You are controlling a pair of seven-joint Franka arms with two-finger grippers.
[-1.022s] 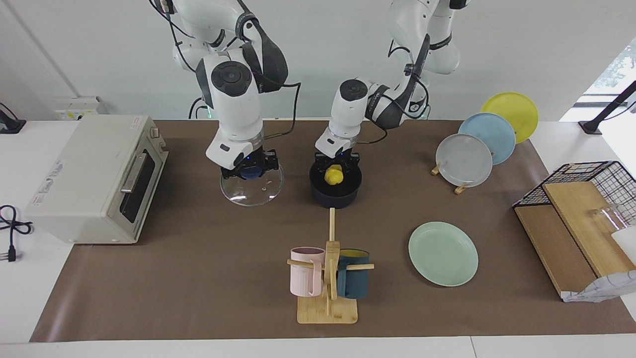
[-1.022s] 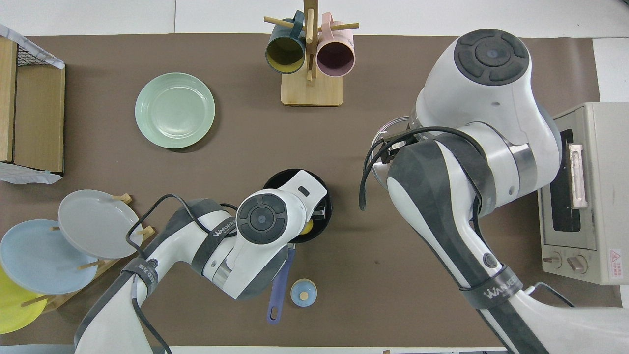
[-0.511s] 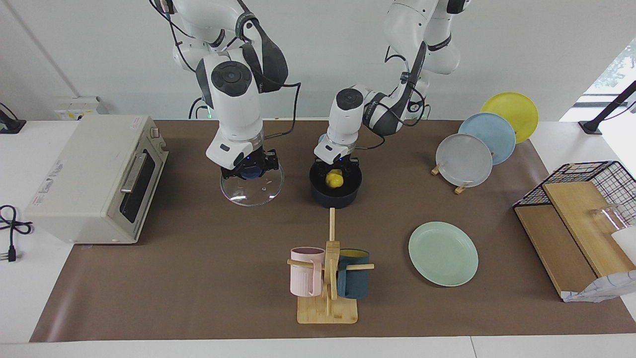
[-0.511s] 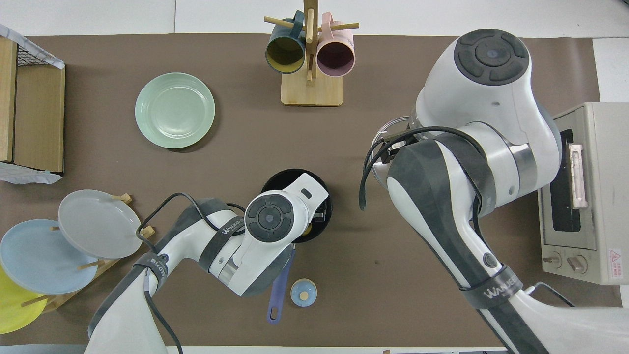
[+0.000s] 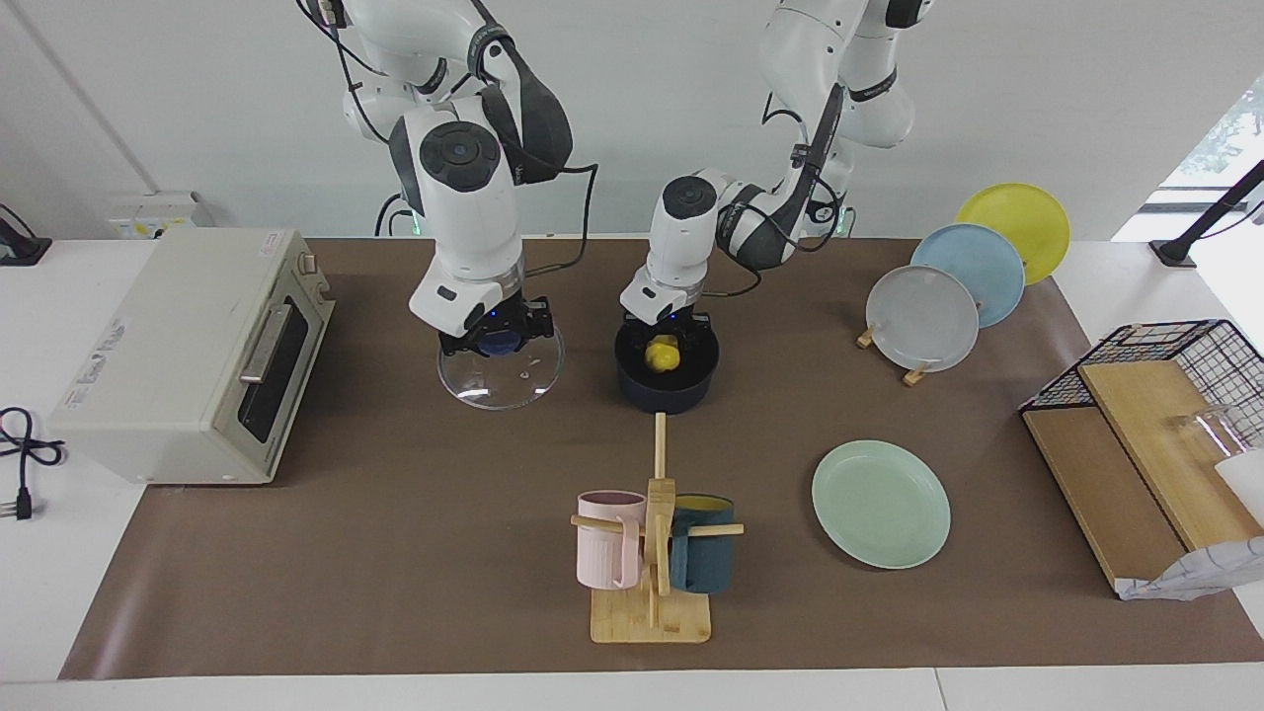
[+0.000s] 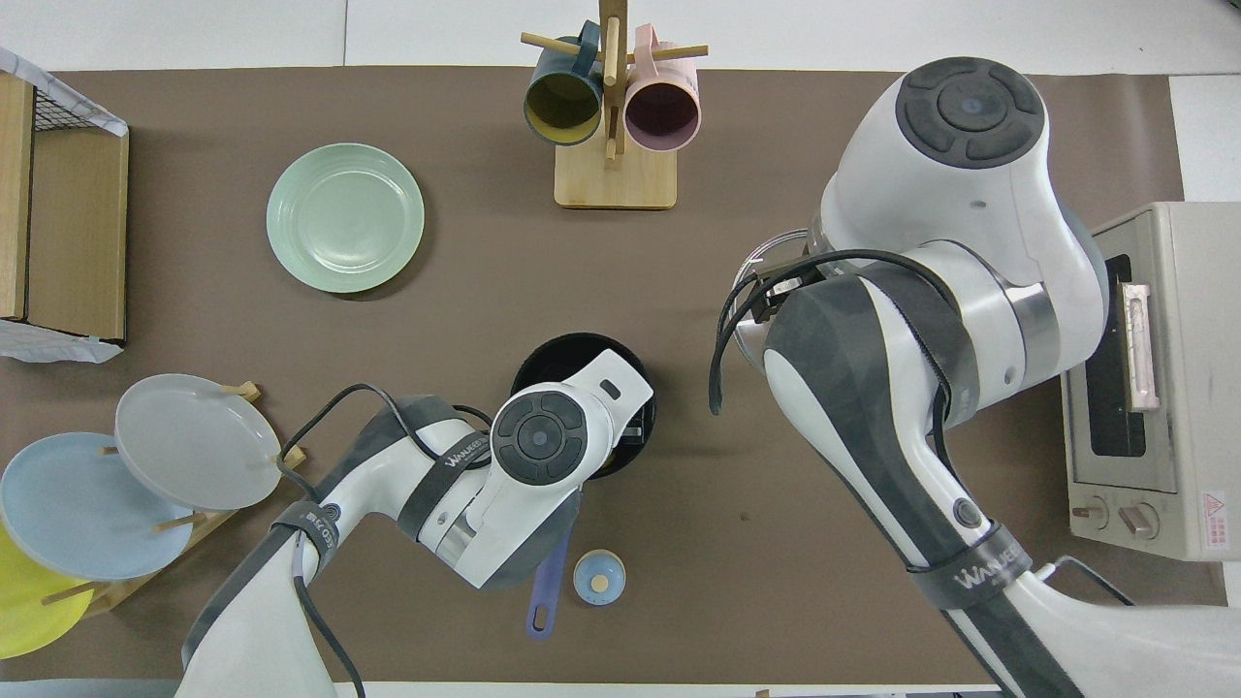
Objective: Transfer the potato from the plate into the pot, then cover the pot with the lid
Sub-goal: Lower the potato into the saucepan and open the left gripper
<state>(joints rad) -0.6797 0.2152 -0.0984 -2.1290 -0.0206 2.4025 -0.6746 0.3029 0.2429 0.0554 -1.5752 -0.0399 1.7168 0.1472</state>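
The yellow potato (image 5: 662, 353) lies inside the dark blue pot (image 5: 667, 380), which stands on the mat with its handle (image 6: 546, 593) pointing toward the robots. My left gripper (image 5: 665, 324) is down inside the pot, closed on the potato. In the overhead view the left arm covers the potato and most of the pot (image 6: 560, 351). The glass lid (image 5: 501, 375) hangs above the mat beside the pot, toward the right arm's end. My right gripper (image 5: 499, 341) is shut on its blue knob. The mint-green plate (image 5: 881, 504) is empty and also shows in the overhead view (image 6: 345, 217).
A mug tree (image 5: 654, 553) with a pink and a teal mug stands farther out than the pot. A toaster oven (image 5: 193, 351) is at the right arm's end, a plate rack (image 5: 953, 286) and a wire basket (image 5: 1165, 395) at the left arm's end. A small blue-topped knob (image 6: 598, 577) lies by the pot handle.
My left gripper has moved further down into the pot, still holding the potato. The potato stays in the pot. The right arm and lid have not moved.
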